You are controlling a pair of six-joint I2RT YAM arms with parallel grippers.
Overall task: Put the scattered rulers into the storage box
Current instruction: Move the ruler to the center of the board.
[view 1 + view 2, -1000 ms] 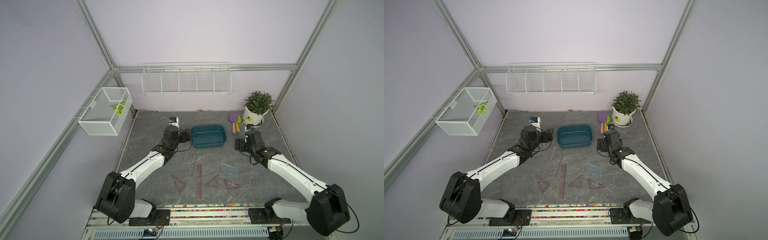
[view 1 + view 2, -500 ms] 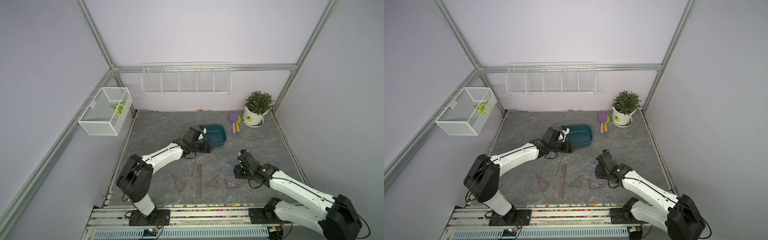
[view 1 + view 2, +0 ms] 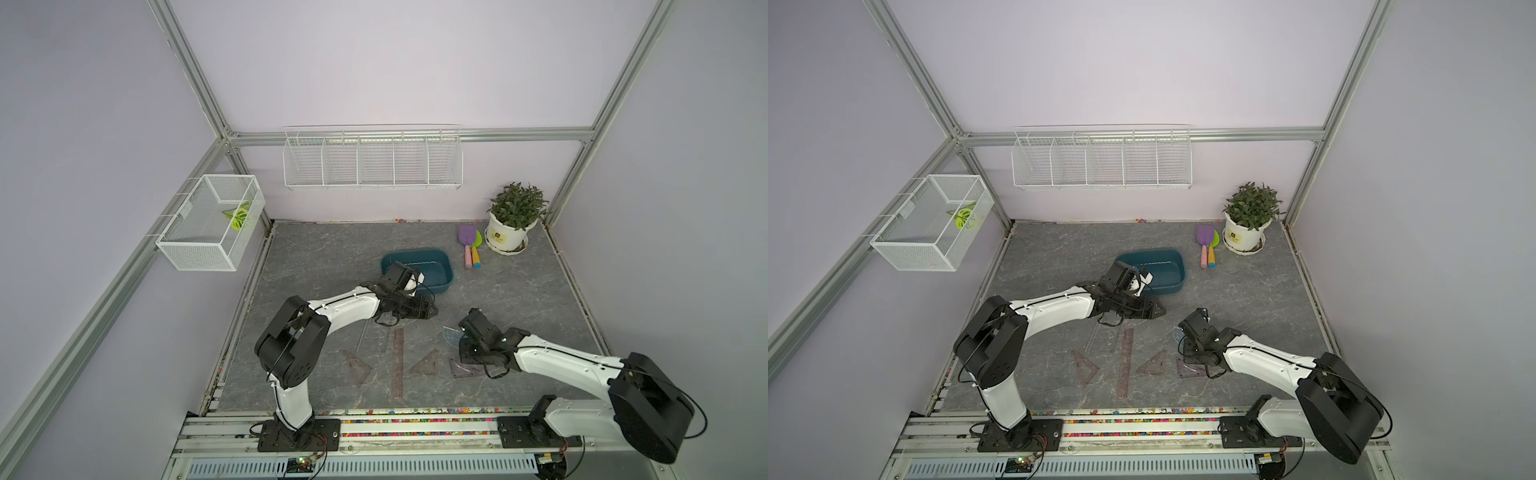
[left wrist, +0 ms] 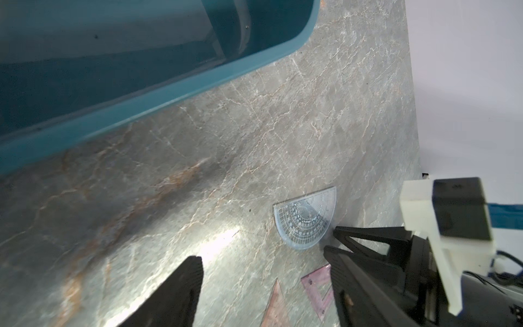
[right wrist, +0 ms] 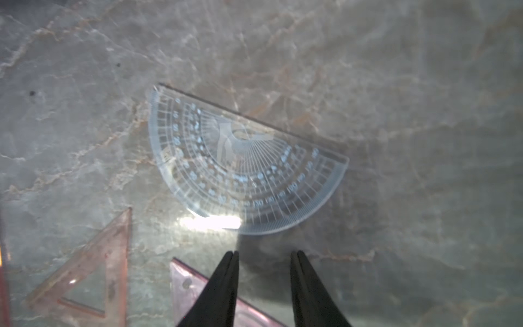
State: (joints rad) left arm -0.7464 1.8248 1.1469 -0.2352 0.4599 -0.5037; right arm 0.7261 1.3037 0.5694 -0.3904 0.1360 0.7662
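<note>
Your left gripper hangs low over the grey tabletop, just in front of the near wall of the storage box. Its jaws are spread wide with nothing between them. Your right gripper points down at the curved edge of the bluish protractor, which lies flat on the tabletop. Its fingertips stand a narrow gap apart, just short of the plastic and pinching nothing, with the purple triangle just beside them. The other rulers lie on the tabletop in front of the box: a brownish straight ruler between two brown triangles, and a thin clear ruler near your left forearm. A pale streak shows inside the box; you cannot tell what it is.
</note>
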